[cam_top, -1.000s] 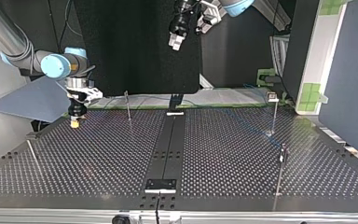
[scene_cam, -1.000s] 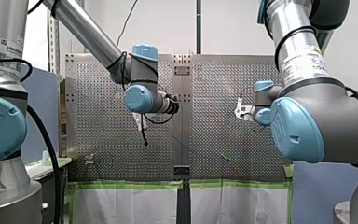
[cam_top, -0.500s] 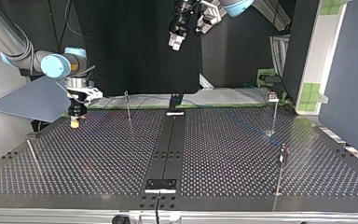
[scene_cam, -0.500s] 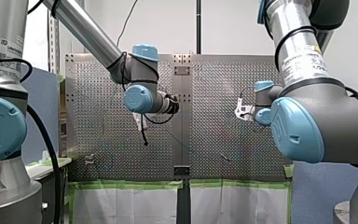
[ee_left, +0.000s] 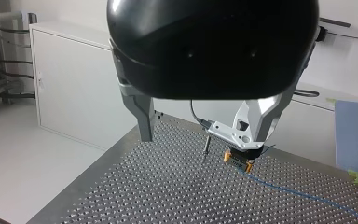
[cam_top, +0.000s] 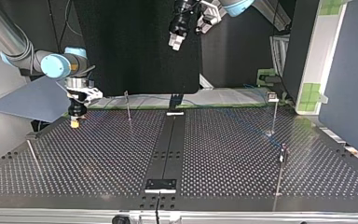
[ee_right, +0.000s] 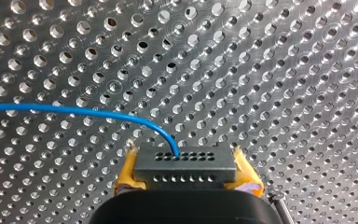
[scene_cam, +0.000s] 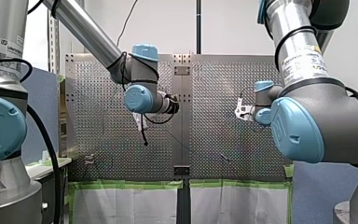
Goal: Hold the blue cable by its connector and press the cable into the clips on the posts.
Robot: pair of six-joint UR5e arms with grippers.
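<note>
Grasps the blue cable's (ee_right: 74, 109) connector (ee_right: 185, 161) with my right tool (ee_right: 187, 173), holds my left tool (cam_top: 175, 43) released; seems to have all posts (cam_top: 274, 116) left.

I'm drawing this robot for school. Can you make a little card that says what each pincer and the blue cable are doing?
Right pincer: shut on the connector, close to the upright board
Left pincer: open, empty, raised high
Blue cable: runs from the connector across the front of the upright board
Posts: thin, sticking out from the upright board
Clipped yet: too small to tell
</note>
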